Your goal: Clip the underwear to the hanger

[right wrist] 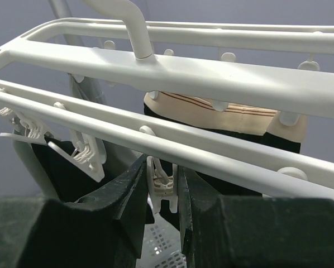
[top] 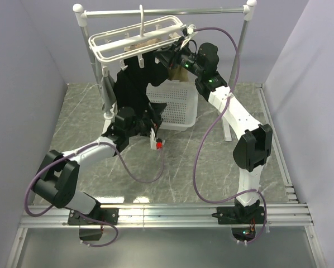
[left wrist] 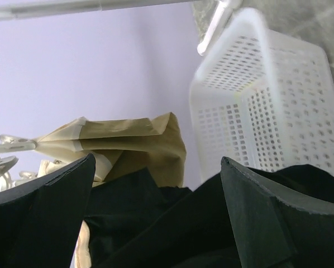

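Black soft underwear [top: 131,84] hangs limp from the white hanger [top: 134,34], beside a tan garment [left wrist: 128,142] and the perforated basket [top: 178,109]. Left gripper [left wrist: 157,166] gapes wide near the fabric; right gripper [right wrist: 162,174] pinches a clip peg [right wrist: 161,187]

Robotics laboratory test cell. Pale partition walls [top: 22,56] enclose the marble-patterned table [top: 83,111] on its left, far and right sides; aluminium rails [top: 167,215] along its near edge carry two cabled robot arms [top: 242,120]. A laundry rail stand [top: 211,9] and a basket [top: 178,103] occupy its far end.
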